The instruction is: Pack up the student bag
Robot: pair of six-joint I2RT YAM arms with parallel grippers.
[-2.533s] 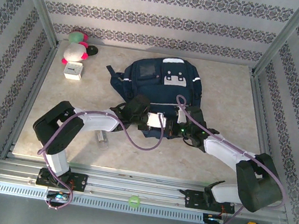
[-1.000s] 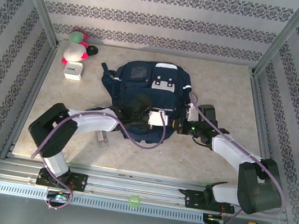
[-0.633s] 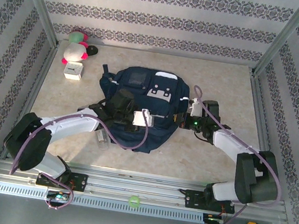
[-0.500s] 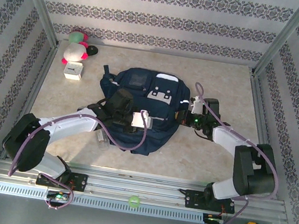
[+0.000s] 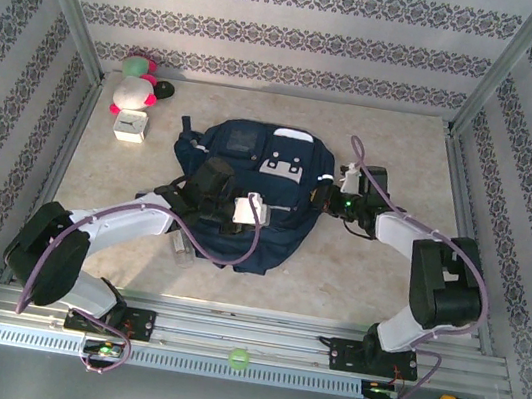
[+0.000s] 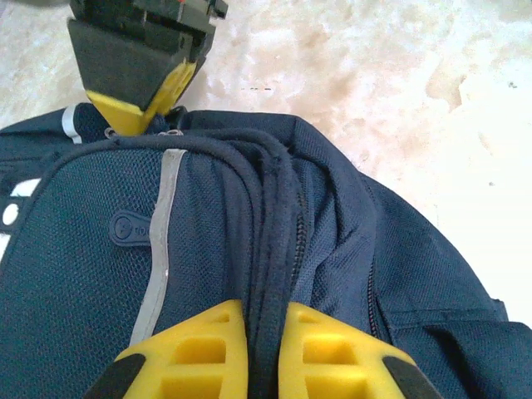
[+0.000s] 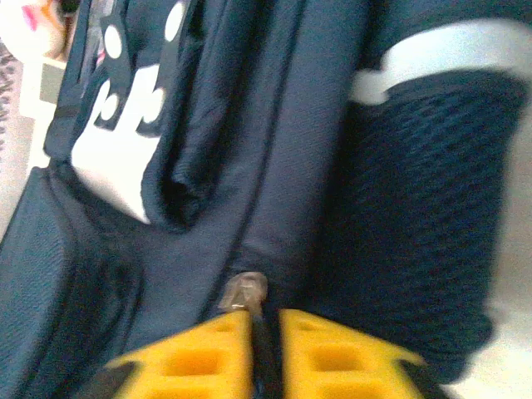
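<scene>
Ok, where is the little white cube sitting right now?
In the top view, the white cube stands near the table's far left corner, right beside the pink-and-white plush toy and to the left of the student bag.

The right wrist view is blurred: a metal zip pull (image 7: pixel 244 291) lies at the tips of the right gripper (image 7: pixel 264 328), but whether the fingers pinch it I cannot tell. The student bag (image 7: pixel 274 166) is cut off by every edge there. In the top view, a small clear thing (image 5: pixel 180 247) beside the left arm (image 5: pixel 130 224), toward the near edge of the table (image 5: pixel 355 274), is too small to name.
</scene>
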